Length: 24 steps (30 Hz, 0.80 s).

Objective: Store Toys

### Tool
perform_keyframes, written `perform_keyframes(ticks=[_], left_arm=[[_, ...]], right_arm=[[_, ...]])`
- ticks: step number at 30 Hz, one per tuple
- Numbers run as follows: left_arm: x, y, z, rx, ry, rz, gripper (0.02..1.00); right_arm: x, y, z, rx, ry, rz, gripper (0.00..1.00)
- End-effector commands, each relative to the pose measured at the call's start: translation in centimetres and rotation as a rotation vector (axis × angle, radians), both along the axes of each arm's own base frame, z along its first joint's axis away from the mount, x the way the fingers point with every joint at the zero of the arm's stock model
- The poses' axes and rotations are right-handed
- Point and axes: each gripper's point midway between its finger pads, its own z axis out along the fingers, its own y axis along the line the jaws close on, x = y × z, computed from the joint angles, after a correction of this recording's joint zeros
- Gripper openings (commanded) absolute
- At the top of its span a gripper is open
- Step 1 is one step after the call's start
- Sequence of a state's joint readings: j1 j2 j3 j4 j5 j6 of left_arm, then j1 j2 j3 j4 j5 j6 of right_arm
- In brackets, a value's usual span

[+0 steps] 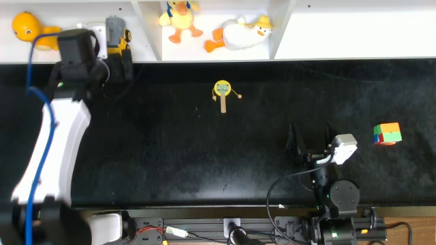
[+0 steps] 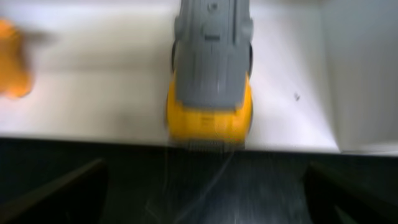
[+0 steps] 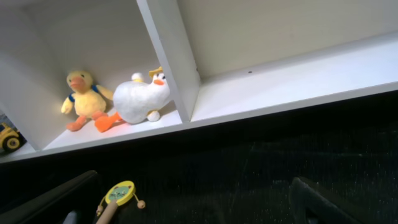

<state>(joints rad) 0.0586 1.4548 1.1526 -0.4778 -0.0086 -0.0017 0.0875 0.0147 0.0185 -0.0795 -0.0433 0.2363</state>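
Shelving point(image 1: 354, 34) along the far edge of the black table point(image 1: 170, 156) already holds four toys: a white goose point(image 1: 240, 34) and a yellow duckling point(image 1: 180, 19) share the middle bay, an orange duck point(image 1: 30, 28) and a grey-and-yellow truck point(image 2: 211, 68) the left one. The left gripper point(image 2: 205, 183) hangs just before that truck, claw spread wide, gripping nothing. The right gripper point(image 1: 310, 139) sits low near the front, claw likewise spread. By my reckoning two are left: a coloured cube point(image 1: 387, 133) at the right and a small rattle drum point(image 1: 223, 90) mid-table.
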Motion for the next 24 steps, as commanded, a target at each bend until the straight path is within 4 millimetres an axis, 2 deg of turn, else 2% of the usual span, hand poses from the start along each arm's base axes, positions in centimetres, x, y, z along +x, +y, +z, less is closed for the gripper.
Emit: perform_keyframes(ticks=[1, 7, 13, 19, 24], left_arm=[[-3.2, 0.0, 3.4, 0.010, -0.017, 0.010, 0.998], [-9.5, 0.0, 3.5, 0.022, 0.074, 0.025, 0.998], [-13.6, -0.2, 2.5, 0.014, 0.031, 0.034, 0.996], [-15.8, -0.7, 1.5, -0.011, 0.036, 0.029, 0.996], [-16.0, -0.8, 0.6, -0.013, 0.080, 0.029, 0.998]], right_arm=[[0.0, 0.0, -0.3, 0.007, -0.001, -0.004, 0.996], [0.0, 0.0, -0.3, 0.007, -0.001, -0.003, 0.996], [0.0, 0.0, -0.3, 0.007, -0.001, -0.004, 0.996], [0.0, 0.0, -0.3, 0.007, -0.001, -0.004, 0.991], [0.0, 0.0, -0.3, 0.007, -0.001, -0.003, 0.996]])
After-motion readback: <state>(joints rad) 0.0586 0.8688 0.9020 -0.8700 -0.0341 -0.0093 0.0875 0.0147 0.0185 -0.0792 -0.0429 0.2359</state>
